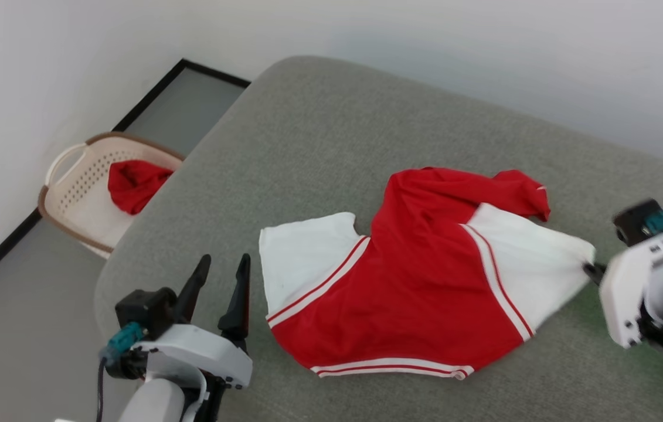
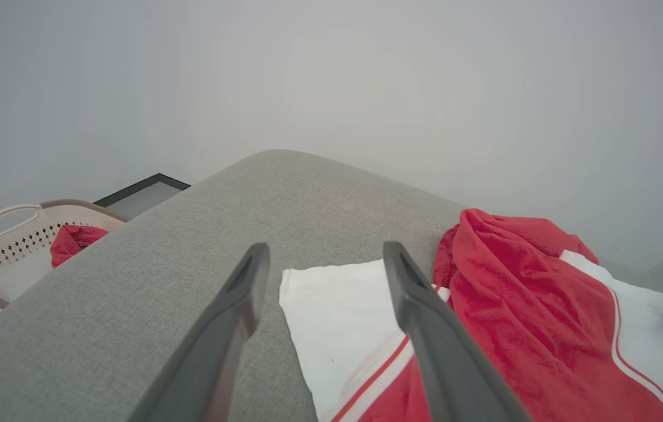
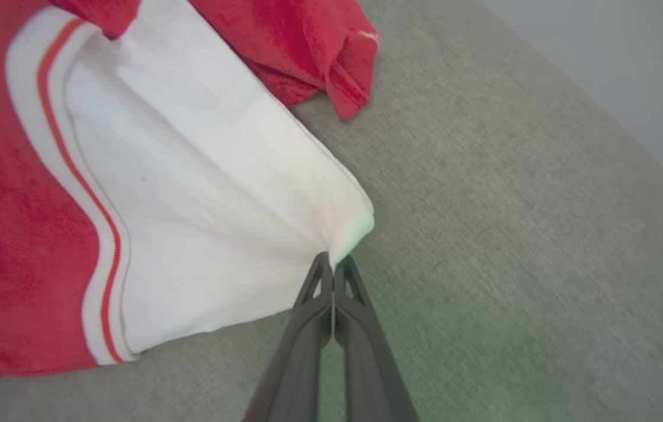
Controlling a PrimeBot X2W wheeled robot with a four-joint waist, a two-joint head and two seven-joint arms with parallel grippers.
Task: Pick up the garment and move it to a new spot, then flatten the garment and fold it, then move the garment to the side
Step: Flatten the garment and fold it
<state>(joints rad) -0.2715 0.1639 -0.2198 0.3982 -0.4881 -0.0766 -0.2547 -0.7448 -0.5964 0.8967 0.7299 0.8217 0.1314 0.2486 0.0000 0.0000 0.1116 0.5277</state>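
The garment (image 1: 419, 275), a red T-shirt with white sleeves and striped trim, lies spread but rumpled on the grey cushion (image 1: 319, 135); its far part is bunched in folds. My right gripper (image 1: 590, 268) is shut on the edge of the right white sleeve (image 3: 220, 193), and the cloth puckers toward its tips (image 3: 331, 264). My left gripper (image 1: 224, 271) stands open just left of the left white sleeve (image 2: 337, 316), above the cushion, with nothing between its fingers (image 2: 237, 305). The garment (image 2: 519, 305) sits to the right in the left wrist view.
A cream laundry basket (image 1: 73, 181) stands on the grey floor at the left, with a plain red cloth lump (image 1: 135, 184) inside. A white wall runs behind the cushion. Bare cushion lies beyond and to the right of the garment.
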